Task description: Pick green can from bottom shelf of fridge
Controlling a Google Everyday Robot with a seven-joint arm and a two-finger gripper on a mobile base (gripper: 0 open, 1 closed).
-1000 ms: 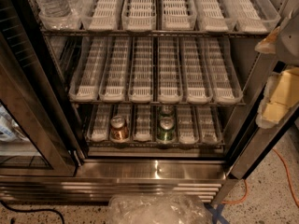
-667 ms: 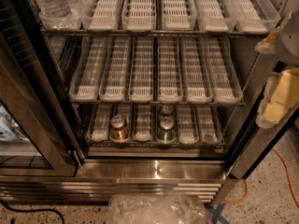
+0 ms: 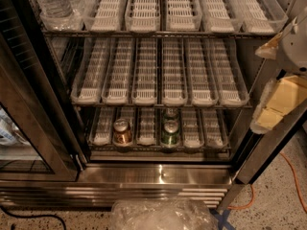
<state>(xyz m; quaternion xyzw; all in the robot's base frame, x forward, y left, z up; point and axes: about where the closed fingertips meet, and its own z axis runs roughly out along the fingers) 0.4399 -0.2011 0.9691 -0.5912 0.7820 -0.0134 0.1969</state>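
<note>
The fridge stands open in front of me, with three wire shelves of plastic lanes. On the bottom shelf the green can stands upright at the front of the fourth lane from the left. A second can stands right behind it. A copper-brown can stands two lanes to the left. My gripper is at the right edge of the view, outside the fridge, level with the middle shelf. It is above and to the right of the green can. Its yellow-padded fingers are spread apart and hold nothing.
Water bottles stand at the top shelf's left end. The glass door is swung open at left. A crumpled clear plastic bag lies on the floor before the fridge. An orange cable runs along the floor at right.
</note>
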